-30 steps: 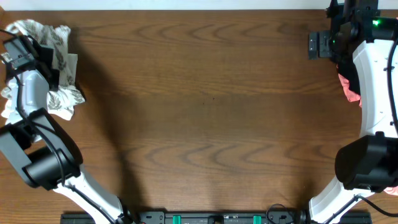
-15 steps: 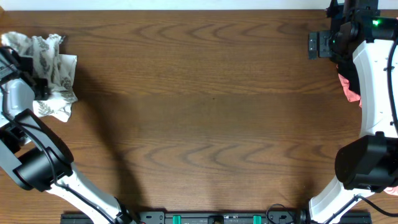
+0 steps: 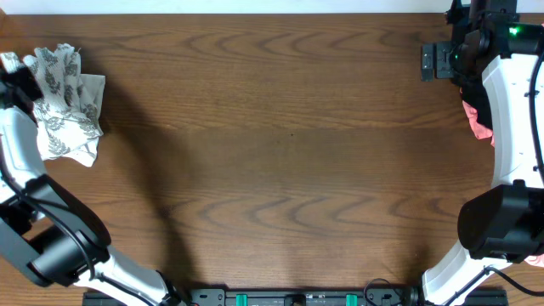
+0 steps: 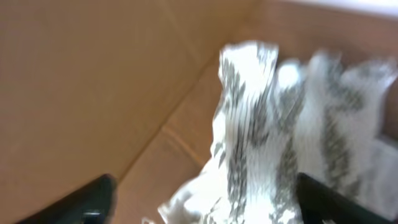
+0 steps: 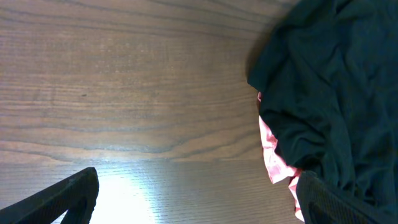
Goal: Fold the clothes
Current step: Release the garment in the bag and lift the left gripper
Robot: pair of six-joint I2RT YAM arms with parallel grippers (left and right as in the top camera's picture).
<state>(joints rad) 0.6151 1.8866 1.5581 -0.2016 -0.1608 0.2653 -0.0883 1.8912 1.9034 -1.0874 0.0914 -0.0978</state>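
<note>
The clothes (image 3: 66, 104), a thin white garment printed with grey fern leaves, lie in a crumpled heap at the table's far left. In the left wrist view the clothes (image 4: 267, 137) rise blurred in front of the camera. My left gripper (image 3: 12, 78) sits at the left edge of the overhead view, just left of the heap. Its fingers (image 4: 84, 200) stand wide apart and it (image 4: 202, 210) is open, gripping nothing. My right gripper (image 3: 436, 61) hovers open at the back right, with only bare wood in the gap (image 5: 199, 205).
A black garment (image 5: 336, 81) lies over a pink one (image 5: 273, 155) at the right edge, under my right arm (image 3: 510, 110). A tan cardboard-like surface (image 4: 81, 81) fills the left of the left wrist view. Brown wooden table (image 3: 289, 153) stretches between the arms.
My left gripper opened, let go of the fern-print garment and drew back to the left. The garment settled into a heap. The right arm has not moved.
</note>
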